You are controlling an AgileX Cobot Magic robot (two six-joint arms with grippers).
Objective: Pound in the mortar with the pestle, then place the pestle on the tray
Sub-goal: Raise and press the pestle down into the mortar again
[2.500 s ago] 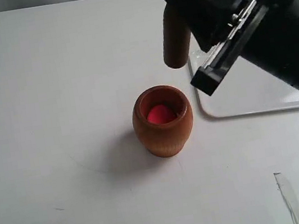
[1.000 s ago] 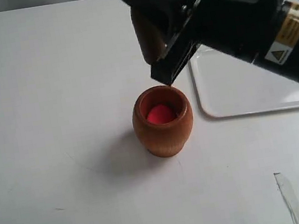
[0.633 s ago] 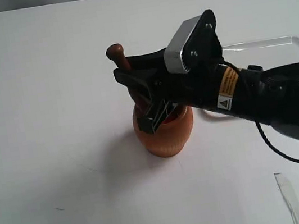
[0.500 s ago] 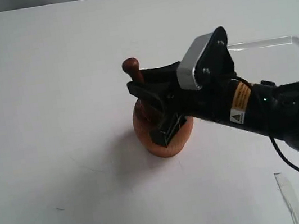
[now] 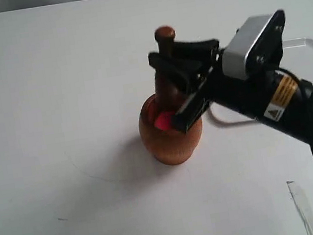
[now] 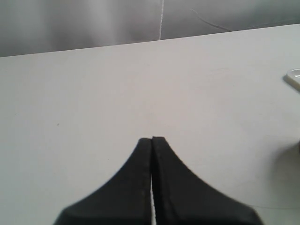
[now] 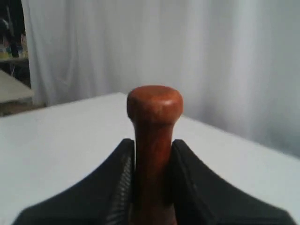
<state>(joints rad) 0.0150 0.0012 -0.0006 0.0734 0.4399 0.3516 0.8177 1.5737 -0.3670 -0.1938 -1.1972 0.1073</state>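
Pounding step. Right claw (image 5: 165, 92) clamped on slim dark brown wooden pestle (image 7: 153, 105), thick end inside reddish-brown wooden barrel mortar (image 5: 169, 142) on white bench (image 5: 54, 110). Left claw (image 6: 152, 140) pressed together, empty. Next probably: straight vertical strokes, then carry to glossy white tray (image 5: 311, 42) nearby.

Exterior view: set high, looking steeply down on the table (image 5: 49, 81), with the far edge at the top of the frame and the mortar (image 5: 169, 142) near the centre at middle distance.

Left wrist view: set low over the table (image 6: 93, 93), sighting along the left gripper (image 6: 152, 139) toward the far edge and a grey backdrop (image 6: 93, 23).

Right wrist view: nearly level and very close, sighting along the right gripper (image 7: 153, 146) past the pestle (image 7: 154, 108) to a pale curtain (image 7: 225, 56).

Shared: the exterior and right wrist views both show the pestle (image 5: 165, 62) and the right gripper (image 5: 167, 92). The exterior and left wrist views both show the table and a tray (image 5: 311, 51) corner (image 6: 294, 77).
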